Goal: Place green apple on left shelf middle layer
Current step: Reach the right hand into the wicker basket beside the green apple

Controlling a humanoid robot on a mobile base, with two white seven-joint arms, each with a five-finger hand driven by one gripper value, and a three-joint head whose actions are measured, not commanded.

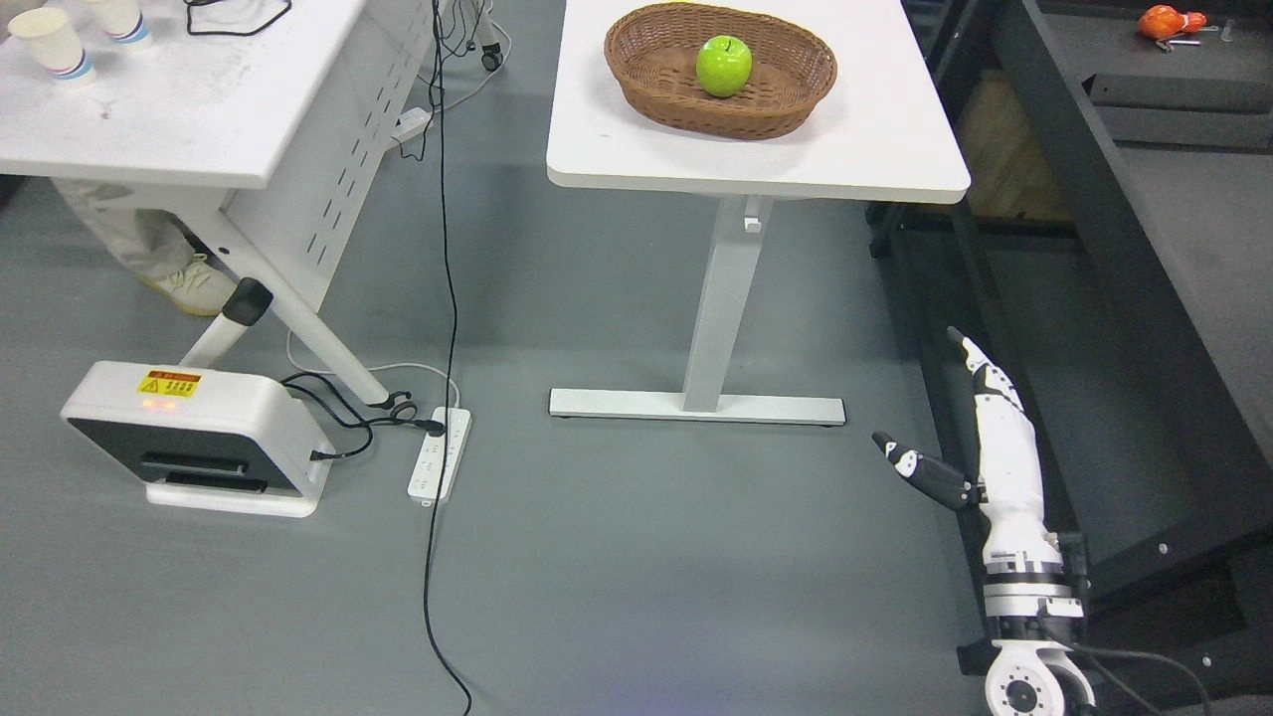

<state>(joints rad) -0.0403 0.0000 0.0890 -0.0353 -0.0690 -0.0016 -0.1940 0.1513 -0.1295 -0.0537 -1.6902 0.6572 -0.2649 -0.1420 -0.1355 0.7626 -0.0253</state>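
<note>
The white table (865, 149) is standing at twelve o'clock, and I think the robot risks clipping its edge while reaching, since the right hand (985, 447) is hanging low at three o'clock, fingers released and grasping nothing. The wicker basket (646, 89) may be sliding if nudged. Inside it, the green apple (723, 66) is sitting upright, glossy and round.
</note>
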